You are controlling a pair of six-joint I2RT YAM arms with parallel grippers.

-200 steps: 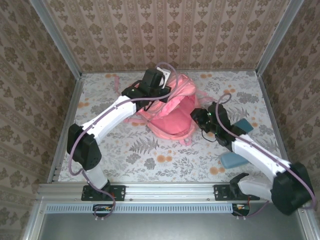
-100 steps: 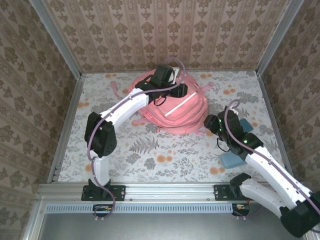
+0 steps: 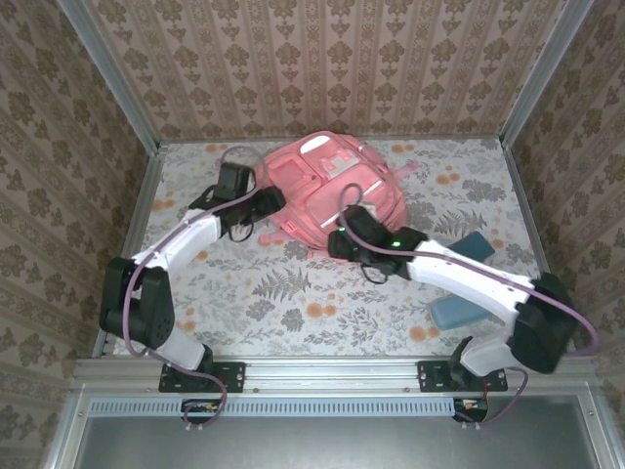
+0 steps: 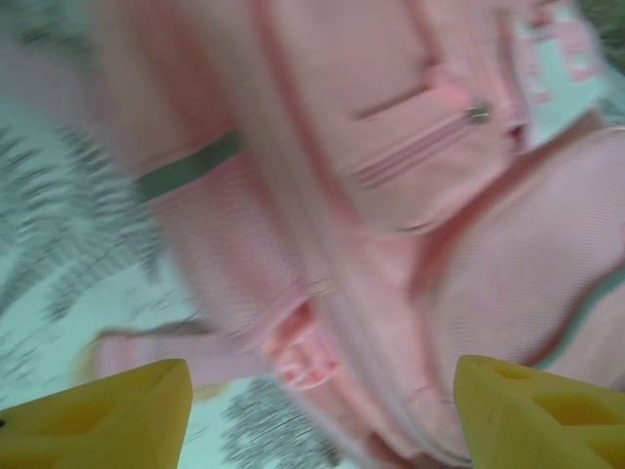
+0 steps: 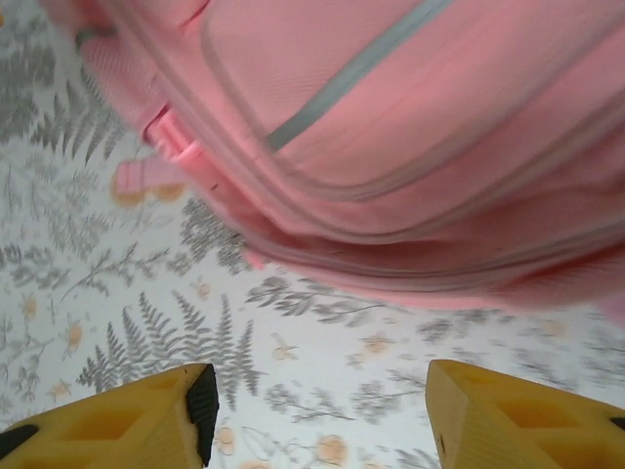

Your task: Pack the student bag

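The student bag (image 3: 337,191) is a large pink backpack lying at the back middle of the table, front pockets and white patches facing up. My left gripper (image 3: 270,201) is at the bag's left side. In the left wrist view it stands open (image 4: 322,420), with blurred pink fabric (image 4: 391,195) and a strap loop (image 4: 303,357) between and beyond the yellow fingertips (image 4: 107,415). My right gripper (image 3: 338,243) is at the bag's near edge. It stands open (image 5: 317,420) over the floral cloth, nothing held, with the bag (image 5: 410,147) just ahead and its grey stripe (image 5: 352,73) visible.
Two flat blue-teal items lie right of the bag: one (image 3: 476,244) beside the right forearm and one (image 3: 457,313) nearer the front edge. A pink strap (image 3: 415,171) trails from the bag's right. Patterned walls enclose the table on three sides.
The bag has settled flat with its front pockets up. My left gripper moved from the bag's top to its left side. My right gripper swung left to the bag's near edge.
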